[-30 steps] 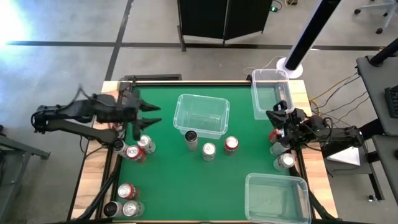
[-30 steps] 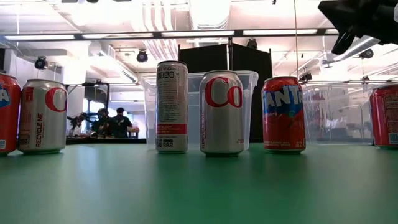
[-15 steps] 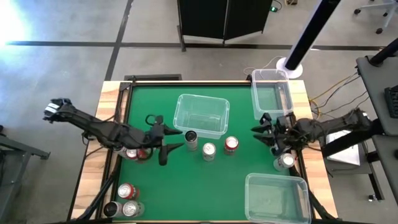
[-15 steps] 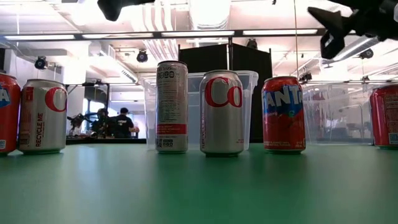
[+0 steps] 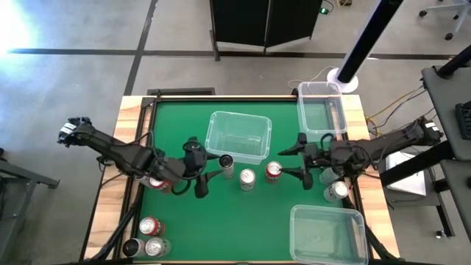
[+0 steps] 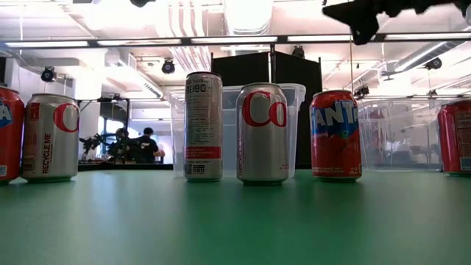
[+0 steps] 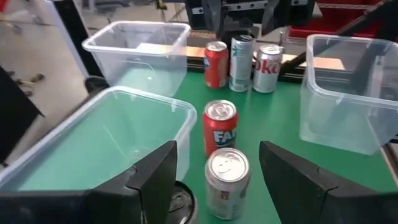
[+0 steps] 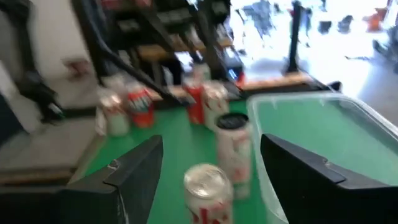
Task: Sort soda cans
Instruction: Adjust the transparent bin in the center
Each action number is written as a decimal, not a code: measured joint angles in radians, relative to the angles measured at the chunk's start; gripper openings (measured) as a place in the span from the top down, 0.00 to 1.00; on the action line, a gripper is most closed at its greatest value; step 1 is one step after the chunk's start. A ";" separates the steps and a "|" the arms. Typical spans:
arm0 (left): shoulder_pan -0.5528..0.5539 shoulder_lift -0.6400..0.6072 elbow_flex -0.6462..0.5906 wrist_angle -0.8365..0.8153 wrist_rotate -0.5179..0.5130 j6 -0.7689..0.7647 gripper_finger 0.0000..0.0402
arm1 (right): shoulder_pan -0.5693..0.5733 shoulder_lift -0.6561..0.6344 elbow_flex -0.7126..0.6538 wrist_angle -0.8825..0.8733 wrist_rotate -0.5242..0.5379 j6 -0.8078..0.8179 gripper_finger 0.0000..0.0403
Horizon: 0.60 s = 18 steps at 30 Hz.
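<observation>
Both jaw pairs stand apart, empty; my left gripper (image 5: pixel 200 174) hovers beside the black can (image 5: pixel 226 165), my right gripper (image 5: pixel 293 161) beside the red can (image 5: pixel 274 171); silver can (image 5: pixel 246 179) between them. I judge them rigid, smooth, slippery; grip mid-wall, squarely.

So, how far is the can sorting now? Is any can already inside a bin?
Nothing looks done: all three clear bins hold no cans. In hand: the left gripper and the right gripper, both open, close on the middle row, black can, silver can, red can. Every can is left to sort.
</observation>
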 joint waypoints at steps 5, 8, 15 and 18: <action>-0.066 -0.027 -0.070 0.066 -0.120 -0.027 0.47 | 0.000 0.136 0.202 -0.218 -0.001 -0.015 0.32; -0.111 -0.028 -0.135 0.176 -0.180 -0.024 0.47 | 0.000 0.236 0.304 -0.300 0.029 -0.044 0.34; -0.211 0.025 -0.382 0.782 -0.348 0.056 0.47 | -0.030 0.471 0.493 -0.423 0.052 -0.084 0.39; -0.222 0.037 -0.479 1.003 -0.346 0.174 0.47 | -0.086 0.568 0.574 -0.474 0.057 -0.080 0.40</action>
